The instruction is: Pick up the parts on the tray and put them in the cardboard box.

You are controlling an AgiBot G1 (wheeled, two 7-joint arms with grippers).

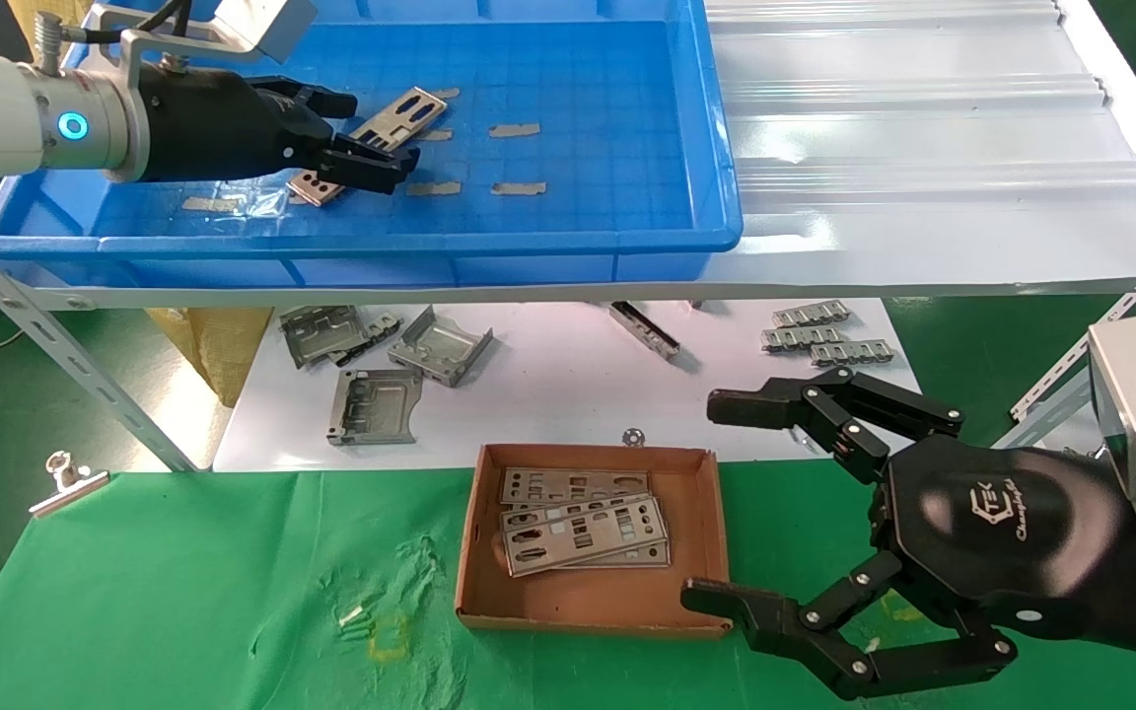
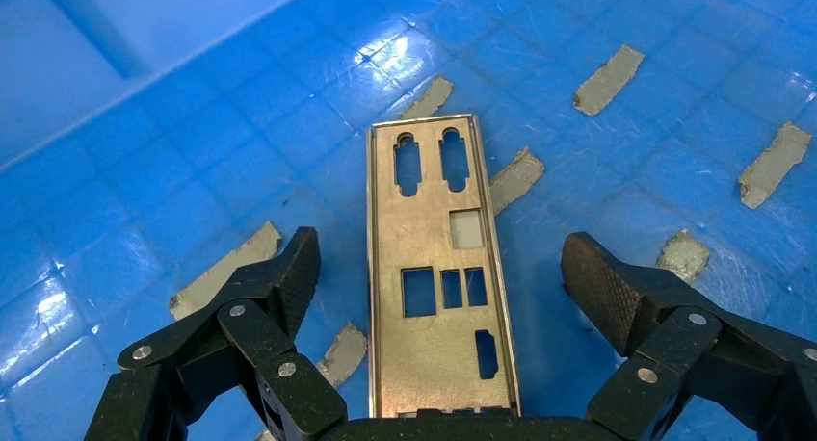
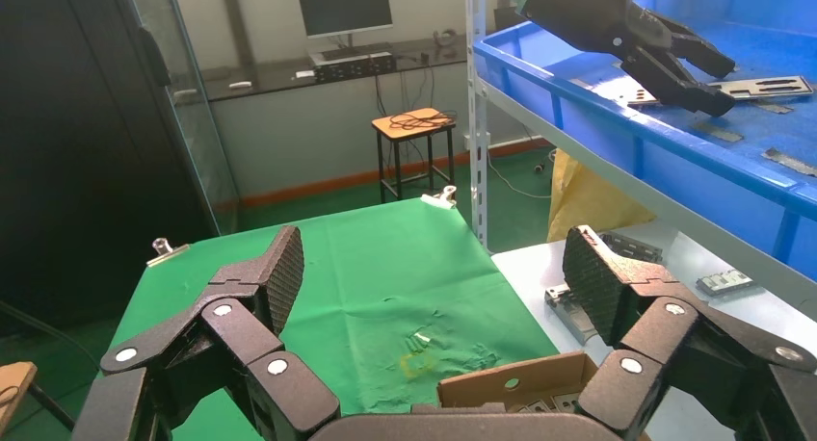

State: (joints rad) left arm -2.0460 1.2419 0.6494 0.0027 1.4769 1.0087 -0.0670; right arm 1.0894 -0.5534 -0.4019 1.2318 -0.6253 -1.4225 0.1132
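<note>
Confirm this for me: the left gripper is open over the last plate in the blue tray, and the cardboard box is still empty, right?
Not quite. The cardboard box already holds several plates, as the head view shows. The rest stands: the left gripper is open around the one plate in the blue tray.

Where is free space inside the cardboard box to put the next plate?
In the cardboard box, bare floor lies between the stacked plates and the near wall, and a strip along the right wall. The far-left part is crowded. The open right gripper hovers beside the box.

The right tool [image 3: 429,277] hangs spread over the green table [image 3: 385,277] and cardboard box [image 3: 515,383], while the left tool [image 3: 698,65] is open around a part [image 3: 771,87] in the tray [image 3: 617,123].
</note>
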